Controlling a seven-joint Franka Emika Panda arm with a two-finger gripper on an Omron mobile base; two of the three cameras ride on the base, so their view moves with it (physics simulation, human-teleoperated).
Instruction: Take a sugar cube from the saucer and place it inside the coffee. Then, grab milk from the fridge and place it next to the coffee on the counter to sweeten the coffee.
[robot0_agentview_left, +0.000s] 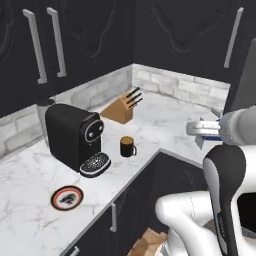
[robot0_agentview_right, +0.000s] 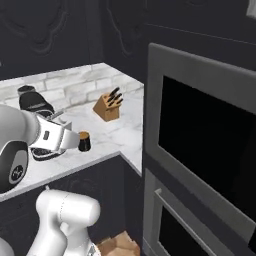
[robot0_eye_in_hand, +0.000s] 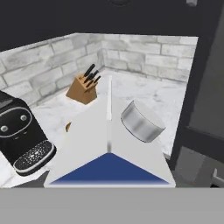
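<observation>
My gripper hangs above the counter's right part, shut on the milk, a white carton with a blue band. In the hand view the milk is up close, with its gabled top and grey round cap, and it hides my fingertips. The coffee is a dark mug standing on the counter to the right of the coffee machine, well left of and below the carton. A sliver of the coffee peeks out beside the carton. The saucer lies near the counter's front edge. The sugar cube and the fridge are out of view.
A black coffee machine with a round drip tray stands left of the mug. A wooden knife block sits toward the brick back wall. A dark built-in oven rises right of the counter's end. Black cabinets hang above.
</observation>
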